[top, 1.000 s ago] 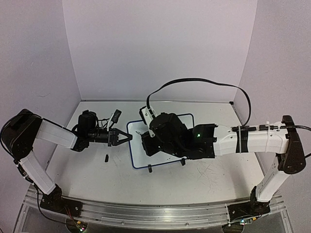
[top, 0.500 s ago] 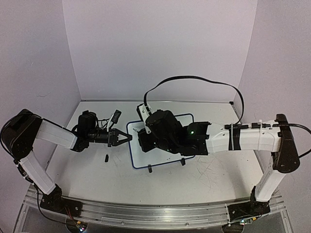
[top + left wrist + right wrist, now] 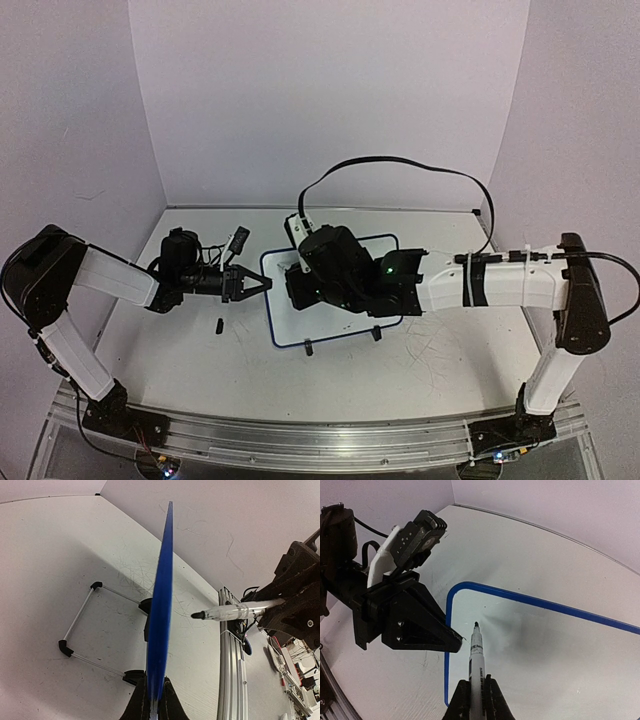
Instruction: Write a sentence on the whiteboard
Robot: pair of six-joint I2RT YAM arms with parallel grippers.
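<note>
The whiteboard [image 3: 290, 322] has a blue rim and stands tilted on two black clip feet at mid table. My left gripper [image 3: 266, 283] is shut on its left edge. In the left wrist view the board [image 3: 162, 595] shows edge-on between my fingers, with the gripper [image 3: 153, 702] at its rim. My right gripper [image 3: 476, 686] is shut on a white marker [image 3: 477, 655]. Its black tip points at the board's face [image 3: 550, 650] near the upper left corner, a little off the surface. The left wrist view shows the marker [image 3: 235, 611] apart from the board. No black lettering shows on the board.
A small black cap [image 3: 219, 324] lies on the table left of the board. The board's wire stand [image 3: 80, 625] sticks out behind it. The right arm's black cable [image 3: 400, 163] arches over the back. An aluminium rail [image 3: 300, 435] runs along the near edge.
My right arm has reached a little further left over the board, carrying the marker towards its left side. The left arm and the board have not moved.
</note>
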